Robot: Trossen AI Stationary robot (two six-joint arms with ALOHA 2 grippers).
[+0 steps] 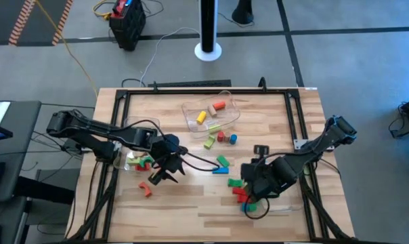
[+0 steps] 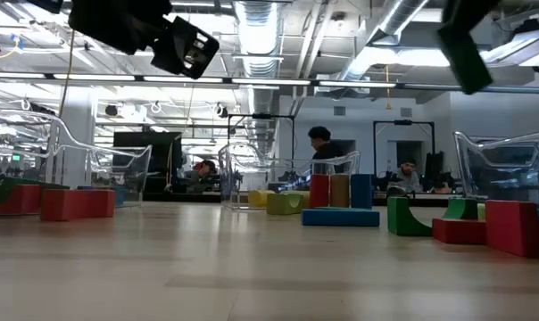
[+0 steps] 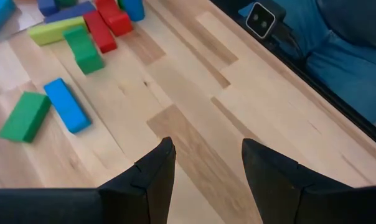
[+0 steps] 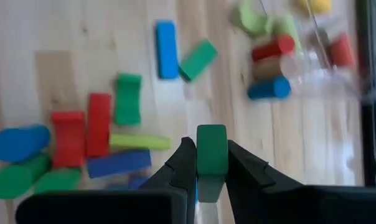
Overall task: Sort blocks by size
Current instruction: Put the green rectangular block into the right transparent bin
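A wide workshop is stretching out behind the wooden table (image 1: 191,196), and the sorting is looking only partly done. The right pincer (image 4: 211,163) is pinching a green block (image 4: 211,149), holding it above the heap of red, green and blue blocks (image 1: 244,194) on the right of the centre bin (image 1: 211,112). The left pincer (image 3: 203,163) is standing spread and empty over bare wood, left of that bin, near a red arch (image 1: 145,189). A few blocks are lying inside the centre bin, a few more in a left bin (image 1: 133,161). Most are still lying loose, among them a blue bar (image 3: 66,104) and a green bar (image 3: 25,116) below the centre bin.
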